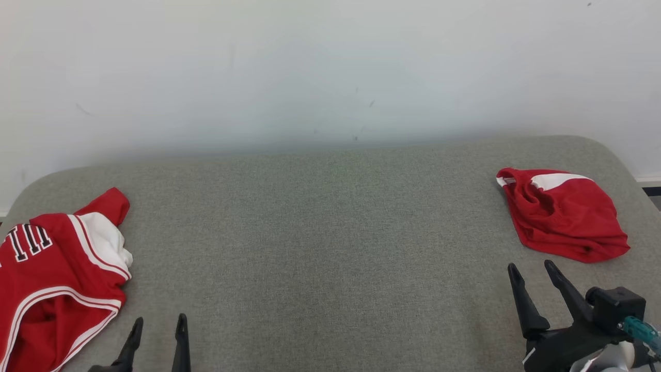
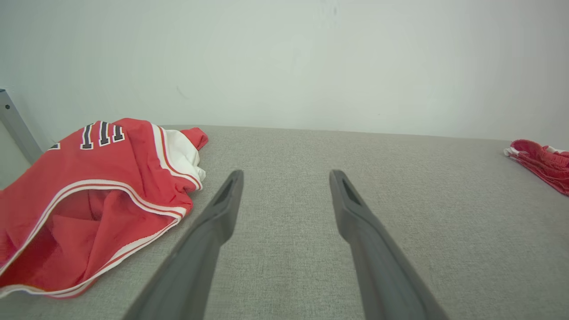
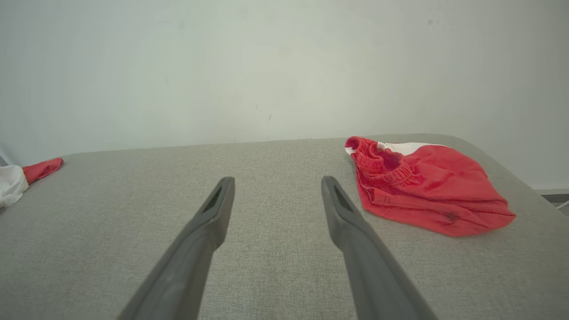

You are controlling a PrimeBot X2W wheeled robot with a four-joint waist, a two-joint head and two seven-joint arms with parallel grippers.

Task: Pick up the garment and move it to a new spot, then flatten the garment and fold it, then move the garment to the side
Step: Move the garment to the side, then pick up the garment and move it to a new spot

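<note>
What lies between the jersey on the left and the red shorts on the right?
Nothing. In the head view, only bare grey table stretches from the jersey to the shorts.

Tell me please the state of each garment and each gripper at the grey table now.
red jersey: crumpled, not folded, lying at the left side of the grey table.
red shorts: bunched up, lying at the far right.
left gripper: open, empty, beside the jersey, not touching it.
right gripper: open, empty, just short of the shorts.
</note>
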